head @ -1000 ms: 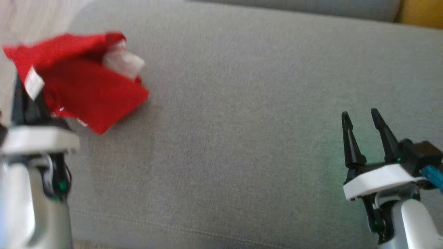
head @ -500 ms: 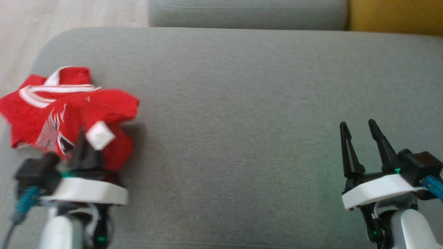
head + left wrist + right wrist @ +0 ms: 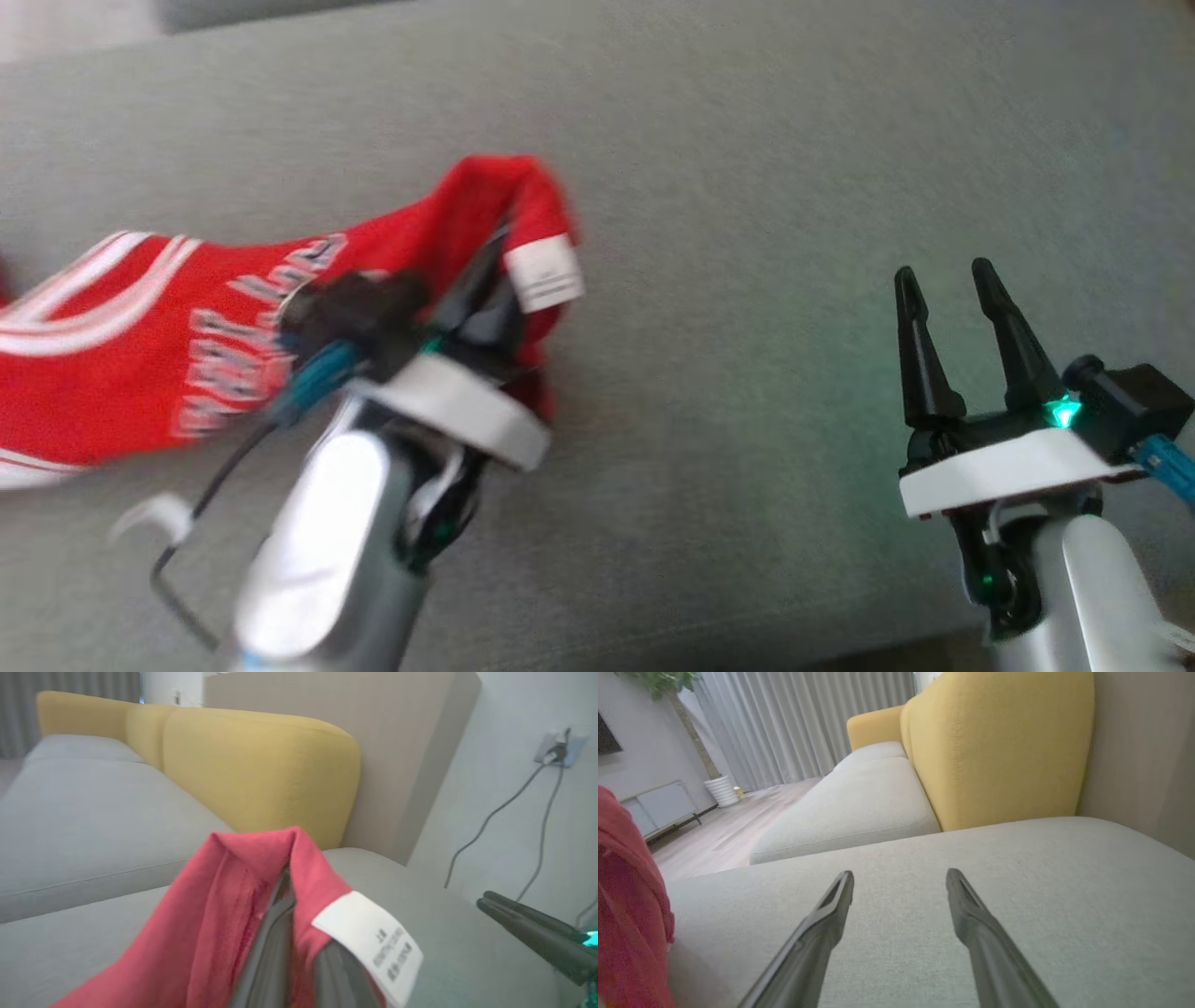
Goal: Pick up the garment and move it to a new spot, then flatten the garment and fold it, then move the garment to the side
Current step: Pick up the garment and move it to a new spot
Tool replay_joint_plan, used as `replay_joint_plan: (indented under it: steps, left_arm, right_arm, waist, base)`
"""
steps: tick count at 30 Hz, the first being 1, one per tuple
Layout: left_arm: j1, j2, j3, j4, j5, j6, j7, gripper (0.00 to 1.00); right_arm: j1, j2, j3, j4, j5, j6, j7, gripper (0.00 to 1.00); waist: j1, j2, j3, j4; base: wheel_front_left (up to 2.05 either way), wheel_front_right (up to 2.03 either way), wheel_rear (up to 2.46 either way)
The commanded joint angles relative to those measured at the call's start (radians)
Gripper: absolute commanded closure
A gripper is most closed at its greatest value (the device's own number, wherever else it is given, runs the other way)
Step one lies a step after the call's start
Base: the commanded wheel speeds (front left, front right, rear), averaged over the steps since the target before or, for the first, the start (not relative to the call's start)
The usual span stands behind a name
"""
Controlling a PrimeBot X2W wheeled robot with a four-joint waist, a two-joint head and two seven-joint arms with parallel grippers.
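The garment [image 3: 187, 364] is a red jersey with white stripes and pale lettering, trailing leftward across the grey sofa cushion [image 3: 747, 187]. My left gripper [image 3: 499, 247] is shut on a raised fold of it near the white care label [image 3: 544, 273]. In the left wrist view the red cloth [image 3: 219, 914] drapes over both dark fingers, with the label [image 3: 373, 942] hanging at the right. My right gripper [image 3: 943, 280] stands open over bare cushion at the lower right, well apart from the garment. In the right wrist view its fingers [image 3: 817, 938] are spread, and red cloth [image 3: 630, 914] shows at the left edge.
A yellow sofa backrest [image 3: 994, 751] rises behind the grey cushion, with another grey seat [image 3: 859, 798] beyond. Wooden floor, curtains and a white plant pot [image 3: 720, 788] lie past the sofa. A wall socket with cables [image 3: 551, 751] is at the right in the left wrist view.
The head camera has shifted. My left gripper, still shut on the garment, has carried it rightward toward the cushion's middle, and the jersey now stretches out behind it. The right gripper has stayed open.
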Motion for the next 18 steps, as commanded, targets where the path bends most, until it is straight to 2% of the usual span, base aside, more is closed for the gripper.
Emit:
replay_joint_plan:
  steps: [1, 7, 9, 14, 18]
  left_arm:
    - [-0.074, 0.0, -0.008, -0.024, -0.009, -0.006, 0.002, 1.0]
    - [-0.219, 0.0, -0.131, 0.032, -0.014, -0.004, 0.007, 1.0]
    - [-0.257, 0.0, -0.172, 0.109, 0.005, -0.003, 0.04, 1.0]
    - [-0.278, 0.006, -0.228, 0.28, 0.016, -0.009, 0.116, 1.0]
    - [-0.291, 0.006, -0.241, 0.34, 0.002, -0.013, 0.115, 1.0]
  right_arm:
    - [-0.035, -0.003, 0.027, -0.026, 0.01, -0.001, -0.019, 0.0]
    - [-0.067, -0.003, 0.037, 0.003, 0.04, -0.001, -0.063, 0.0]
    - [-0.082, -0.003, 0.054, 0.022, 0.053, -0.001, -0.084, 0.0]
    - [-0.098, -0.003, 0.072, 0.058, 0.071, -0.001, -0.113, 0.0]
    - [-0.106, -0.003, 0.075, 0.076, 0.075, -0.001, -0.123, 0.0]
  waist:
    - [0.0, -0.0001, 0.087, -0.092]
    - [0.0, -0.0001, 0.164, -0.174]
    - [0.0, -0.0001, 0.19, -0.204]
    - [0.0, -0.0001, 0.208, -0.227]
    - [0.0, -0.0001, 0.208, -0.228]
  base:
    - [0.0, 0.0, 0.0]
    - [0.0, 0.0, 0.0]
    - [0.0, 0.0, 0.0]
    - [0.0, 0.0, 0.0]
    - [0.0, 0.0, 0.0]
